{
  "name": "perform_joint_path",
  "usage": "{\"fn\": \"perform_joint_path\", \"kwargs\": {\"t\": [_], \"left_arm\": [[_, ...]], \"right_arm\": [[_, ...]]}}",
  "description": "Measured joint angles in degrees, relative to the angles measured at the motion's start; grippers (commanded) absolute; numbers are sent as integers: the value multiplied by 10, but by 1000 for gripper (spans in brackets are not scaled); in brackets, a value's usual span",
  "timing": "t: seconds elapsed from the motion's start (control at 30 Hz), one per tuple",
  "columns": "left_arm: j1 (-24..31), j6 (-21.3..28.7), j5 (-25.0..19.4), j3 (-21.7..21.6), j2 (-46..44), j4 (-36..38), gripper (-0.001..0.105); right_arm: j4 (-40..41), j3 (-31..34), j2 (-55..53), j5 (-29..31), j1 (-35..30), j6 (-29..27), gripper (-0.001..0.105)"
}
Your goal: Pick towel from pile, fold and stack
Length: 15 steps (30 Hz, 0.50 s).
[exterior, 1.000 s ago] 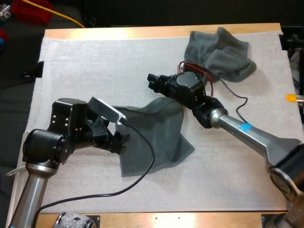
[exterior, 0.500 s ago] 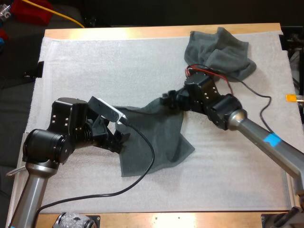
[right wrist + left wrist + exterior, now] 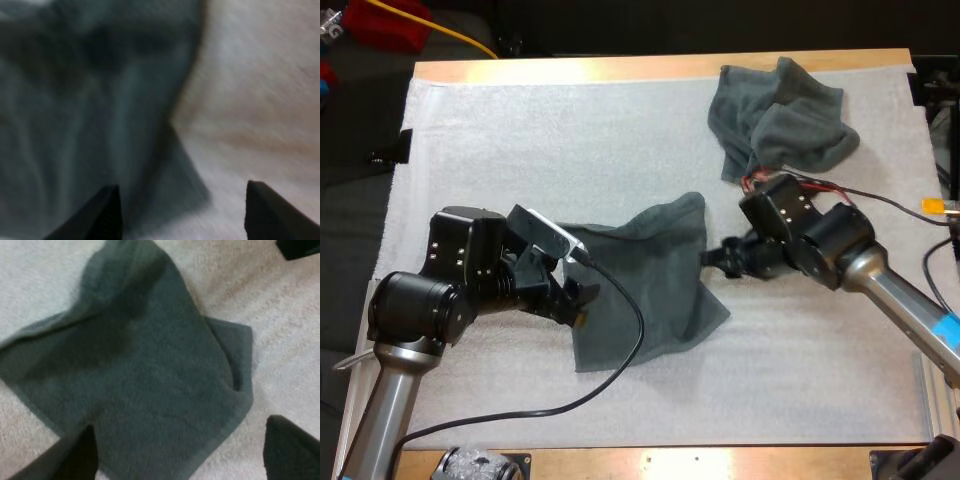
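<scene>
Lying partly flattened at the middle of the white mat (image 3: 500, 130), one dark grey-green towel (image 3: 650, 280) has an edge doubled over on its right side (the fold shows plainly in the left wrist view). A second, crumpled towel (image 3: 780, 115) sits well apart at the mat's far right corner. The left gripper (image 3: 575, 297) is at the flat towel's left edge, its fingers (image 3: 75, 457) spread, one over the cloth and one over bare mat, pinching nothing. The right gripper (image 3: 718, 258) hangs just beside the towel's right edge, its fingers (image 3: 102, 215) likewise spread and holding nothing. The mat covers a wooden desk (image 3: 620, 68).
</scene>
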Motion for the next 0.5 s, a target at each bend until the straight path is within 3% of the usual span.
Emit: {"fn": "perform_joint_path", "kwargs": {"t": [0.2,0.5], "left_arm": [[0,-2,0,0,0,28,66],[0,-2,0,0,0,33,66]], "right_arm": [[67,0,-27,31,0,-2,52],[21,29,-29,23,-3,7,52]]}}
